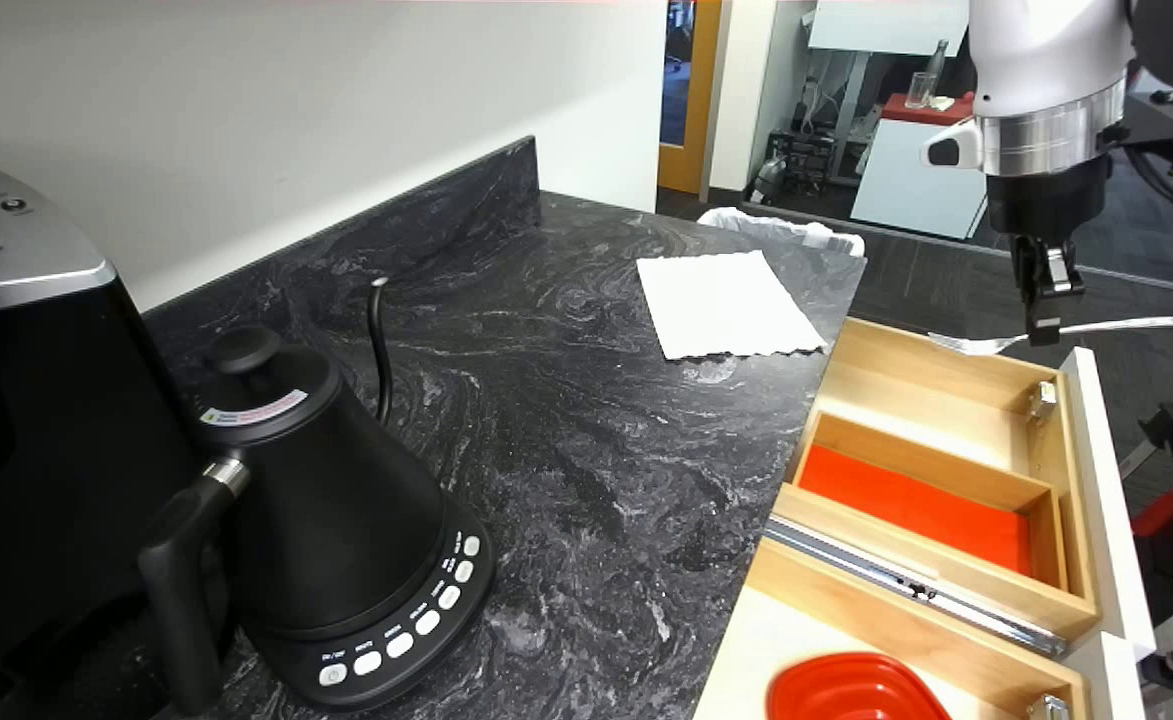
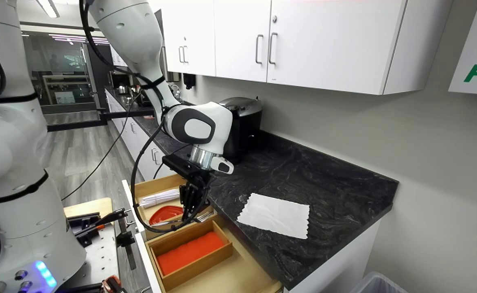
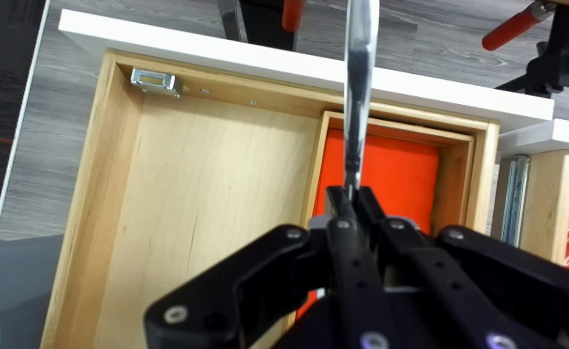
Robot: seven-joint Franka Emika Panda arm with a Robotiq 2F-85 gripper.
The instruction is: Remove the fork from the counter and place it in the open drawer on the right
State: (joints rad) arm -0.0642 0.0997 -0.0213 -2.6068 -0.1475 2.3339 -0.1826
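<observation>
In the wrist view, my black 2-fingered hand (image 3: pixel 350 192) is pinching the slender silvery metal fork (image 3: pixel 359 89), extending to the top edge, above the compartmented light-wood drawer (image 3: pixel 211 194). I'm judging this the placing step, next calling for lowering, then letting go.

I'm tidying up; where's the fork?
At the right in an exterior view: the fork is gripped by the pincer, over the open drawer with the orange-red lining.
</observation>
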